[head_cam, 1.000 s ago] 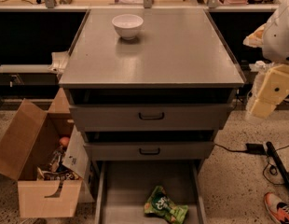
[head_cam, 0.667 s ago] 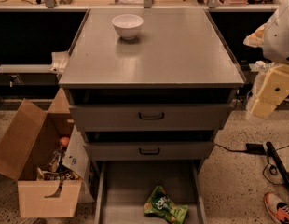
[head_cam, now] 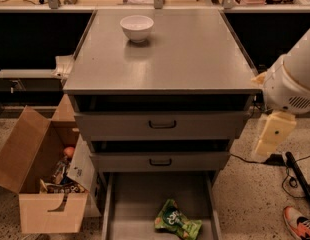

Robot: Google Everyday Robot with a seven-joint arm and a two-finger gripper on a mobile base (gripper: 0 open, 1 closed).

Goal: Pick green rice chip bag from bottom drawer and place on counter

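Note:
The green rice chip bag (head_cam: 177, 220) lies crumpled on the floor of the open bottom drawer (head_cam: 126, 204), right of its middle and near the front. The counter (head_cam: 185, 54) is the grey top above the three drawers. My arm (head_cam: 290, 84) hangs at the right of the cabinet, with its cream fingers (head_cam: 272, 134) level with the upper drawers. My gripper is in view, and nothing of the arm touches the bag or the drawer.
A white bowl (head_cam: 137, 27) stands at the back left of the counter. An open cardboard box (head_cam: 42, 181) with clutter sits on the floor left of the cabinet. Cables (head_cam: 295, 179) and a shoe (head_cam: 300, 223) lie on the floor at the right.
My arm has come down and a little to the left beside the cabinet's right side. The bag, the drawers and the bowl have not moved.

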